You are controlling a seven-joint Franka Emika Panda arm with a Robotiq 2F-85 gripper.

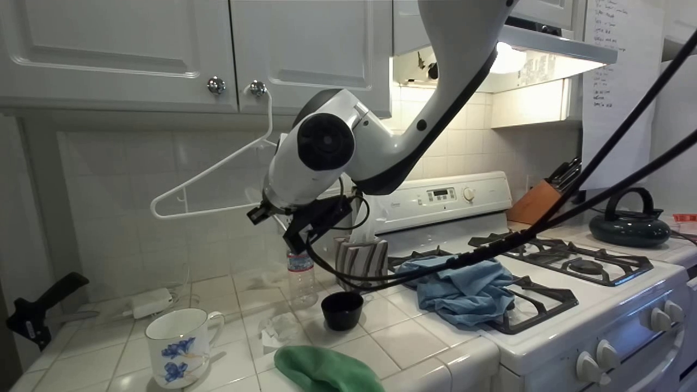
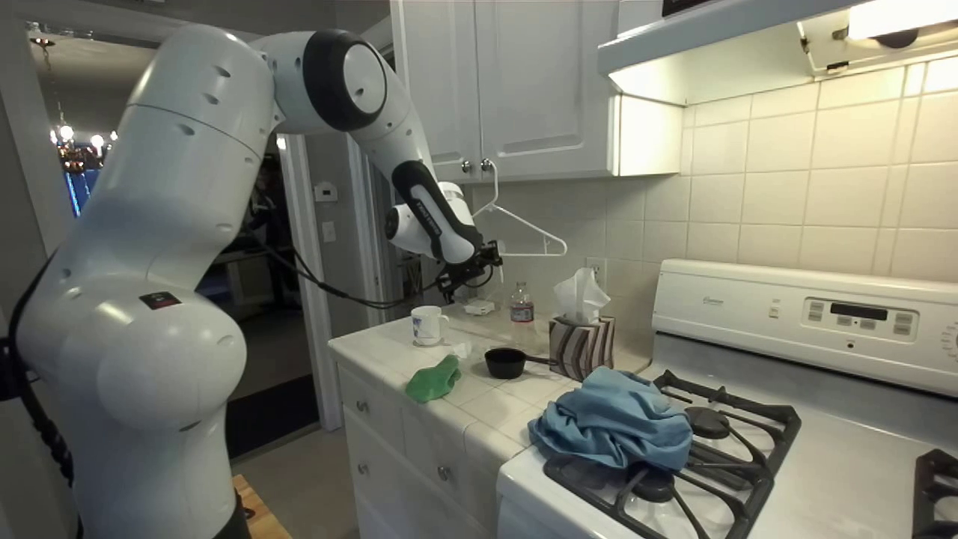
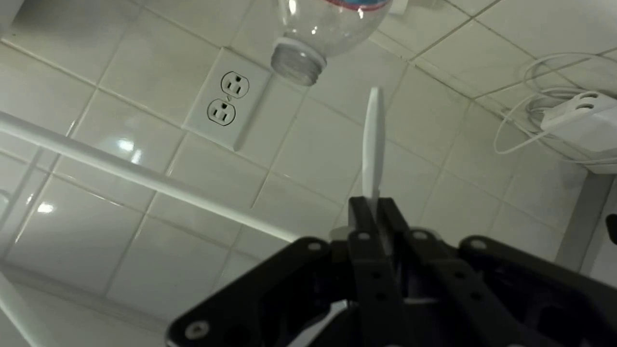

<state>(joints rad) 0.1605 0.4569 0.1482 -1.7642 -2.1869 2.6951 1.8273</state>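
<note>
A white plastic hanger (image 1: 212,211) hangs by its hook from a cabinet knob (image 1: 257,88); it also shows in an exterior view (image 2: 533,254). My gripper (image 3: 374,206) is at the hanger's end nearest the arm, facing the tiled backsplash; it also shows in an exterior view (image 2: 494,253). Its fingertips are nearly together around a thin white piece (image 3: 374,144), which appears to be the hanger's end seen edge-on. A white hanger bar (image 3: 120,166) runs behind the fingers in the wrist view. In an exterior view the wrist hides the fingertips.
A plastic bottle (image 1: 302,280), tissue box (image 1: 362,258), small black pan (image 1: 342,310), flowered mug (image 1: 179,348), green cloth (image 1: 326,370) and white adapter (image 1: 151,302) are on the counter. A blue cloth (image 2: 614,419) lies on the stove. An outlet (image 3: 227,99) is on the backsplash.
</note>
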